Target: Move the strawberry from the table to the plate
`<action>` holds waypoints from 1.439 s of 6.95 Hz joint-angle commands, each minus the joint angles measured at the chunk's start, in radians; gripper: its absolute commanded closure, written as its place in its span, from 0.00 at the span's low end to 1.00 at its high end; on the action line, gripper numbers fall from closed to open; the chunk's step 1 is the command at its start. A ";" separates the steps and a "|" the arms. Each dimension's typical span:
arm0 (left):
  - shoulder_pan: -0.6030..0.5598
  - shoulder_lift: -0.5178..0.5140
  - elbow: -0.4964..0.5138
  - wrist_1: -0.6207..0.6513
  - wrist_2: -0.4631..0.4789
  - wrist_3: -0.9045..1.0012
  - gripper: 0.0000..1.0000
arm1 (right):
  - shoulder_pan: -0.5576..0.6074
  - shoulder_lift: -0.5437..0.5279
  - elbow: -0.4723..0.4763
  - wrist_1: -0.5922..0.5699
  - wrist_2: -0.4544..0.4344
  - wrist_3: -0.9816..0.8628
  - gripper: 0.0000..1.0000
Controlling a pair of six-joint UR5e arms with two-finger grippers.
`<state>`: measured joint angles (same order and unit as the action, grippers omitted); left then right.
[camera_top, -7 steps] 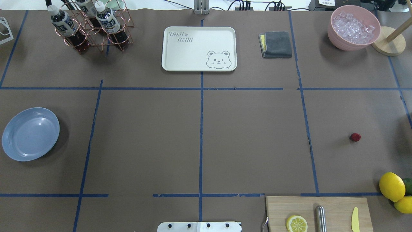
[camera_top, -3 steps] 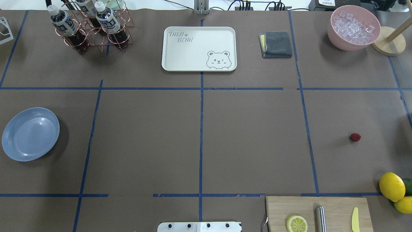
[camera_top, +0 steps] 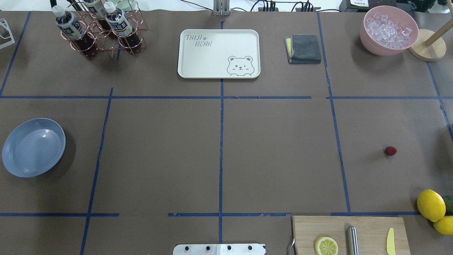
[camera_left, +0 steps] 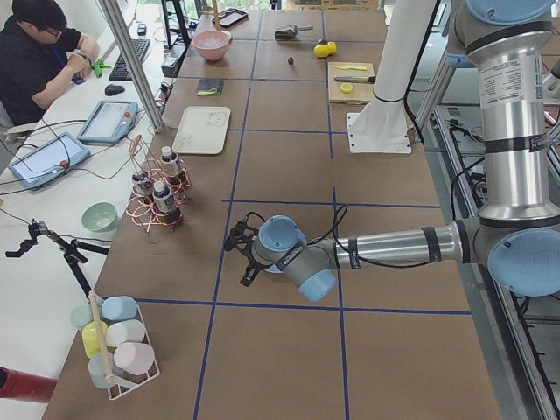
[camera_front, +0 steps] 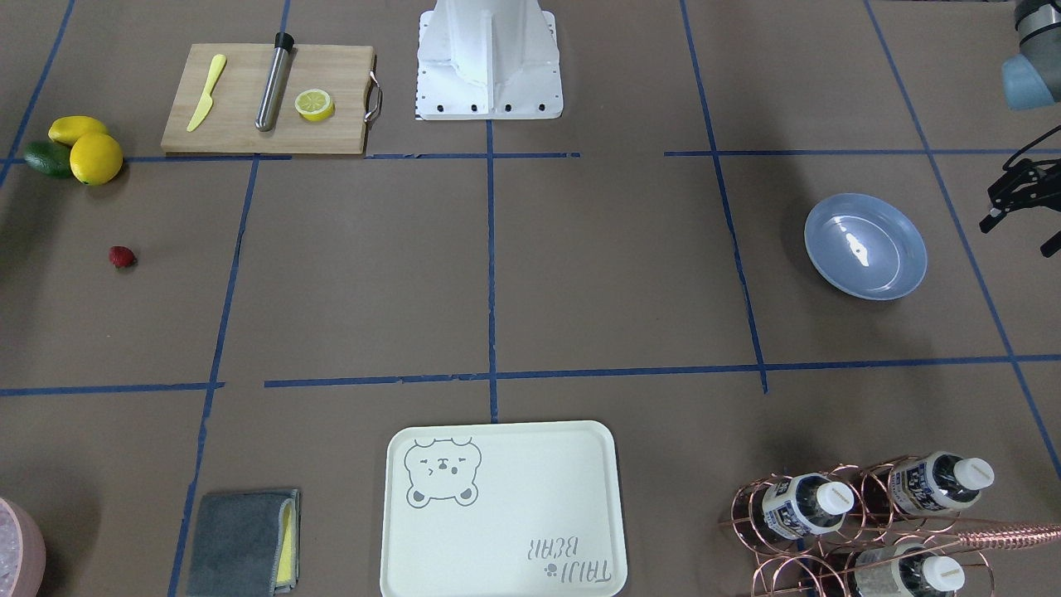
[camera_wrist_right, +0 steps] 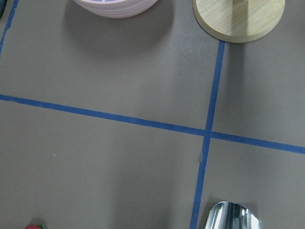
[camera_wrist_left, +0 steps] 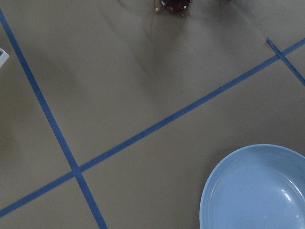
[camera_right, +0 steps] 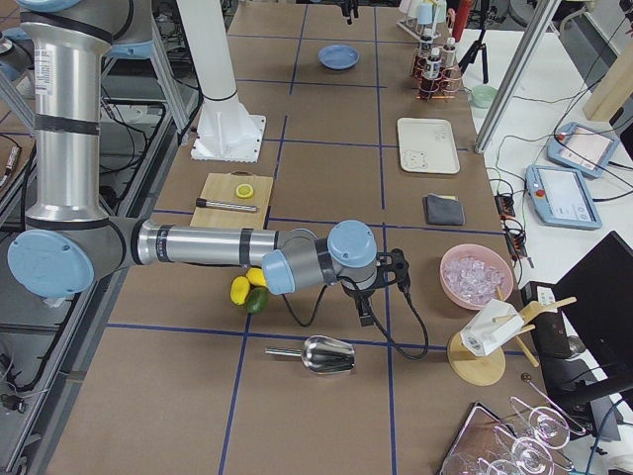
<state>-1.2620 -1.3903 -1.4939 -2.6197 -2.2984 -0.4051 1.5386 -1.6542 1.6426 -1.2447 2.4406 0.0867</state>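
Observation:
The strawberry (camera_top: 390,151) is a tiny dark-red berry lying alone on the brown table (camera_top: 276,156), in the right-hand square; it also shows as the strawberry (camera_front: 122,257) and at the bottom-left corner of the right wrist view, strawberry (camera_wrist_right: 34,227). The light-blue plate (camera_top: 33,147) sits bare at the far left edge, plate (camera_front: 865,246), plate (camera_wrist_left: 257,191). My left gripper (camera_front: 1018,236) hovers just outside the plate, fingers apart and holding nothing. My right gripper (camera_right: 386,292) hangs low near the lemons; it is open and holding nothing.
A cream bear tray (camera_top: 218,53), a bottle rack (camera_top: 99,28), a grey cloth (camera_top: 303,48) and a pink bowl of ice (camera_top: 388,30) line the far side. A cutting board (camera_top: 368,226) and lemons (camera_top: 431,205) sit near the strawberry. A metal scoop (camera_right: 326,354) lies beyond.

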 commanded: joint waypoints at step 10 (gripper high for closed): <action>0.262 0.008 0.086 -0.155 0.157 -0.262 0.38 | 0.000 -0.038 0.003 0.011 -0.002 -0.002 0.00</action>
<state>-1.0115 -1.3821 -1.4121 -2.7736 -2.1505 -0.6685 1.5386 -1.6909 1.6451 -1.2333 2.4397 0.0844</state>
